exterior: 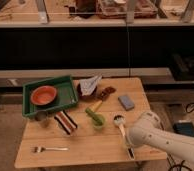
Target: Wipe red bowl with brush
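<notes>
1. A robot's white arm (pixel 162 144) reaches in from the lower right over the near right corner of a wooden table (pixel 80 147); its gripper is hidden behind the arm's rounded casing, low at the brush handle; whether its jaws pinch anything cannot be told
2. The brush (pixel 121 130) may or may not be held and lifted off the table, which cannot be told; round head toward the middle, white handle running to the near edge, black end just under the arm
3. The red bowl (pixel 43 95) sits upright in the left half of a green tray (pixel 66 86) at the far left corner, well apart from the brush
4. A small green cup (pixel 98 122) stands just left of the brush head, a yellow-green utensil (pixel 93 107) leaning out of it
5. A blue sponge (pixel 126 102) rests near the right edge; a metal fork (pixel 50 148) lies near the front left; a striped item (pixel 65 122) lies below the tray
</notes>
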Controlling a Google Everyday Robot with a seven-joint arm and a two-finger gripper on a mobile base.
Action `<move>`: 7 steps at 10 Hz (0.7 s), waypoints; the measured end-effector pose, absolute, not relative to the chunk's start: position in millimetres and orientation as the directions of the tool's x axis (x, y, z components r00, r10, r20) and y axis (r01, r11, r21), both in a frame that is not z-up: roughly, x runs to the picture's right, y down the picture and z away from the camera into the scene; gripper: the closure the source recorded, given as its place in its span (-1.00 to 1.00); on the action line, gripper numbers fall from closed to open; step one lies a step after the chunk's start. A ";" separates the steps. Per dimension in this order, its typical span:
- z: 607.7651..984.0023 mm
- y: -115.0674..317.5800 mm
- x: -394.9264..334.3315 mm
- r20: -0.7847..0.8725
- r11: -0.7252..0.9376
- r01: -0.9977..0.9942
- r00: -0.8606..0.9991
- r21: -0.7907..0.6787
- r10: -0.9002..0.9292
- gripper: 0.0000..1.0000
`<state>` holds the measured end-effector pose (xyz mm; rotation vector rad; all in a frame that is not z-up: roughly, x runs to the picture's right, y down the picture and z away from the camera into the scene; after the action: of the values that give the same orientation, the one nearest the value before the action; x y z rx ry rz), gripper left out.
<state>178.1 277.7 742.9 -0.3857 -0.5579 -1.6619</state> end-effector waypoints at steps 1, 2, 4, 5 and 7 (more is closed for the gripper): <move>731.3 269.3 179.5 0.550 -0.105 0.985 -0.166 0.139 -0.819 1.00; 725.4 264.2 180.1 0.549 -0.104 0.985 -0.163 0.138 -0.820 1.00; 724.2 258.5 178.3 0.537 -0.124 0.984 -0.175 0.131 -0.825 1.00; 730.8 256.4 176.8 0.522 -0.138 0.983 -0.182 0.124 -0.833 1.00; 741.4 248.8 173.2 0.495 -0.151 0.982 -0.190 0.118 -0.848 1.00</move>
<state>173.2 248.8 741.4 -0.3646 -0.4854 -1.7081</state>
